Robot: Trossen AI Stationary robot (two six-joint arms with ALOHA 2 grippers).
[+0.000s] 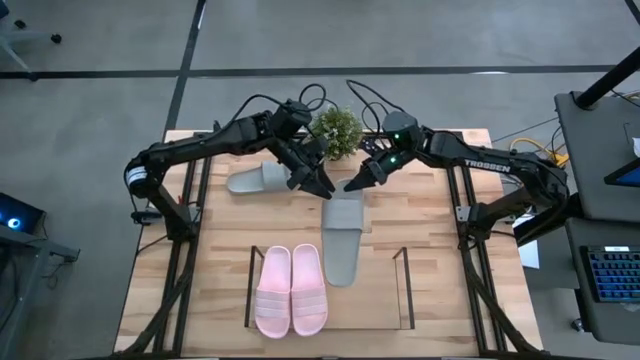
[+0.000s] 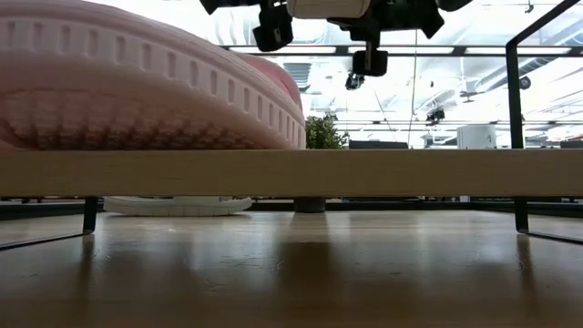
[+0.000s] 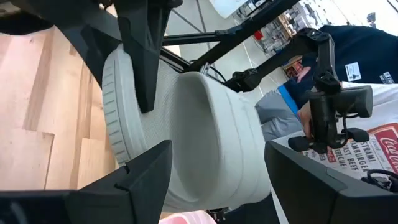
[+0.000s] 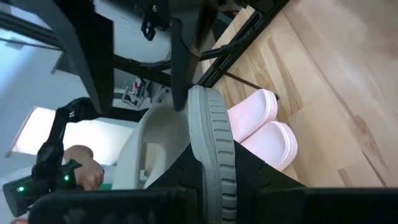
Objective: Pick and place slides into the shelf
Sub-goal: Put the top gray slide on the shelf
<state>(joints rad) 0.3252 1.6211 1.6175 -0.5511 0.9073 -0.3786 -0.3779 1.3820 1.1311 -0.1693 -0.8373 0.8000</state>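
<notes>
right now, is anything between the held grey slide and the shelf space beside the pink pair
Nothing visible. The right gripper holds the grey slide over bare shelf base beside the pink pair.

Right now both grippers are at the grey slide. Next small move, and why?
Probably close the left gripper on the grey slide to take it from the right gripper. The right gripper holds its far end, and it hangs only partly over the shelf.

2 dark arms, white "TROSSEN" lettering, green lights.
</notes>
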